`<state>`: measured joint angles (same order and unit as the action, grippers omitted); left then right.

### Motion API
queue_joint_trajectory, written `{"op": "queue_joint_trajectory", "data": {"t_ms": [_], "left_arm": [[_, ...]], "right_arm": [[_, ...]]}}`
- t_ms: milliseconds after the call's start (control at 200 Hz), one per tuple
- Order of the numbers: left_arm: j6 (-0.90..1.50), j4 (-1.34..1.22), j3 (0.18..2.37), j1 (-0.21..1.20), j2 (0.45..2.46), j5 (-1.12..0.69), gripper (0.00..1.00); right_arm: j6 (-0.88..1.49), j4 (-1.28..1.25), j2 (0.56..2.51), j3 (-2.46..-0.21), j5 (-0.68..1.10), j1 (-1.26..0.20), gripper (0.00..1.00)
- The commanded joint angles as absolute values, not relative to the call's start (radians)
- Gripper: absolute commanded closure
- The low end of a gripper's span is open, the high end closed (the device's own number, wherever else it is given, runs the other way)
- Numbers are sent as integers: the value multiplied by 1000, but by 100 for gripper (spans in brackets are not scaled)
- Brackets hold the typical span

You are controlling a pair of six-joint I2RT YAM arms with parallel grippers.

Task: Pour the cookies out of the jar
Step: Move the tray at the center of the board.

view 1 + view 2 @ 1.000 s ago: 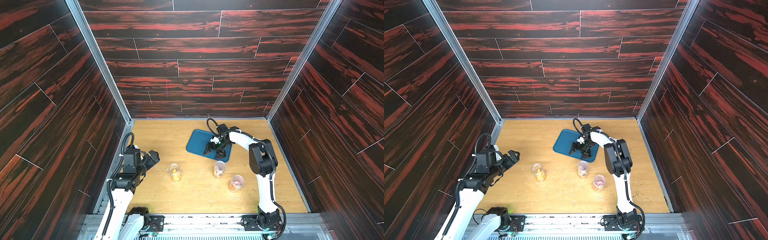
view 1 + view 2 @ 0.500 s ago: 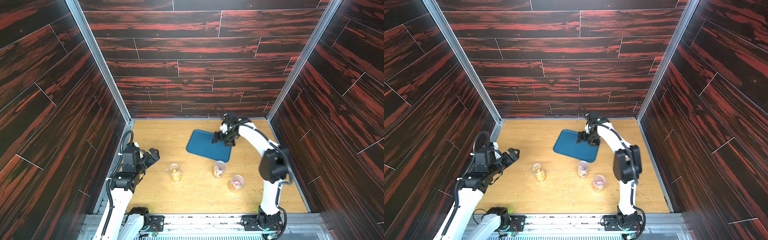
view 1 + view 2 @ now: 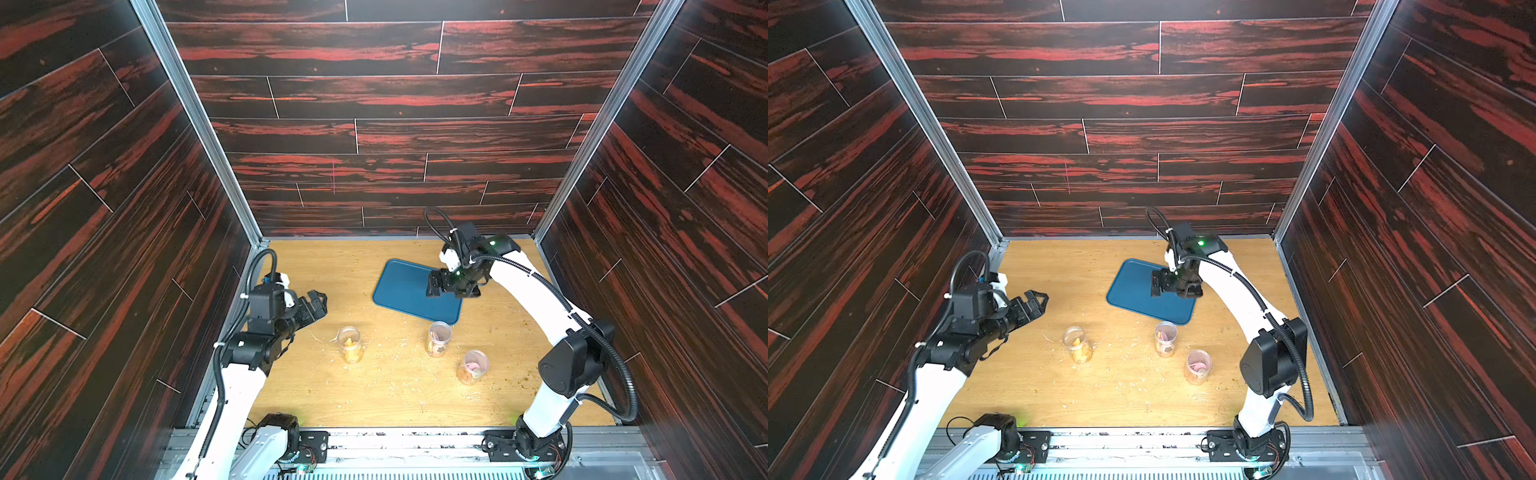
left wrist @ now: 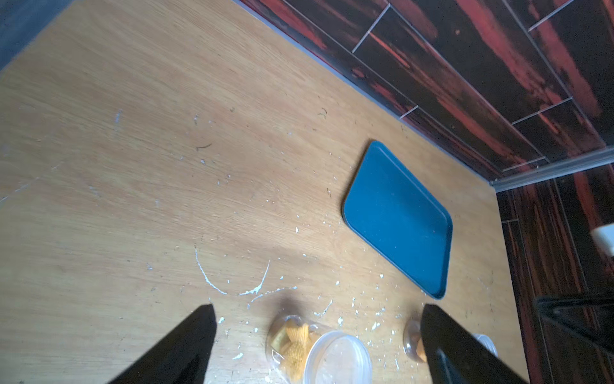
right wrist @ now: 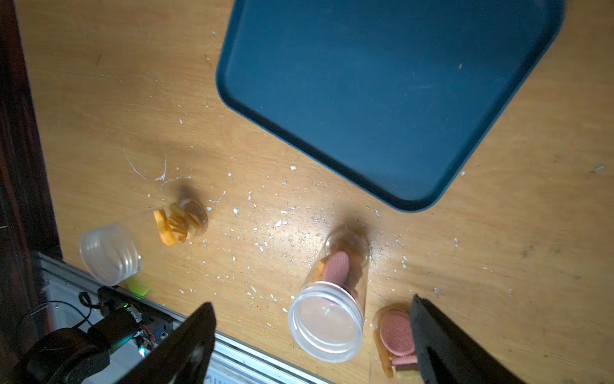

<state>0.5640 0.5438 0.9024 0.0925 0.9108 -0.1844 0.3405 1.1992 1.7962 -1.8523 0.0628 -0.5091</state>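
- We see three clear jars (image 3: 438,338) upright on the surface (image 3: 374,395), cookies (image 5: 337,269) inside, between both hands.
- Left hand (image 3: 318,301): spread wide, empty, near the orange-cookie jar (image 3: 350,345).
- Right hand (image 3: 433,286): wide, empty, above the blue tray (image 3: 399,291), farthest from us.

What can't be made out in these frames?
Tray: both top views, one side covered by the right end effector.
Jar nearest the right arm: right wrist view, half behind a finger, cut by the frame edge.
Middle jar: left wrist view, mostly behind a finger.
Cookies: shapes too small in top views.
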Motion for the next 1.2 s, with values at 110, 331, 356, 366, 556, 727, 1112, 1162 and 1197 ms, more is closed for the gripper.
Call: {"op": "queue_joint_trajectory", "data": {"t_ms": [110, 331, 356, 366, 556, 727, 1112, 1162, 1197], "left_arm": [[529, 566, 948, 105, 918, -190, 0], [541, 640, 942, 105, 892, -180, 0], [541, 648, 944, 106, 885, -179, 0], [541, 651, 945, 105, 884, -179, 0], [534, 714, 948, 105, 826, -133, 0], [531, 755, 934, 106, 774, -91, 0], [547, 735, 912, 106, 775, -81, 0], [552, 730, 908, 105, 776, -81, 0], [554, 726, 907, 105, 777, -82, 0]], "right_arm": [[303, 1233, 1938, -1922, 50, -554, 5], [419, 1093, 2227, -2210, 272, -554, 6], [428, 1102, 2274, -2261, 284, -555, 6], [432, 1106, 2290, -2287, 289, -555, 6], [488, 1252, 2657, -2729, 411, -555, 8], [524, 1182, 2711, -2677, 456, -567, 9], [474, 1198, 2689, -2492, 450, -623, 9], [469, 1194, 2677, -2465, 448, -631, 9], [468, 1189, 2666, -2450, 447, -639, 9]]}}
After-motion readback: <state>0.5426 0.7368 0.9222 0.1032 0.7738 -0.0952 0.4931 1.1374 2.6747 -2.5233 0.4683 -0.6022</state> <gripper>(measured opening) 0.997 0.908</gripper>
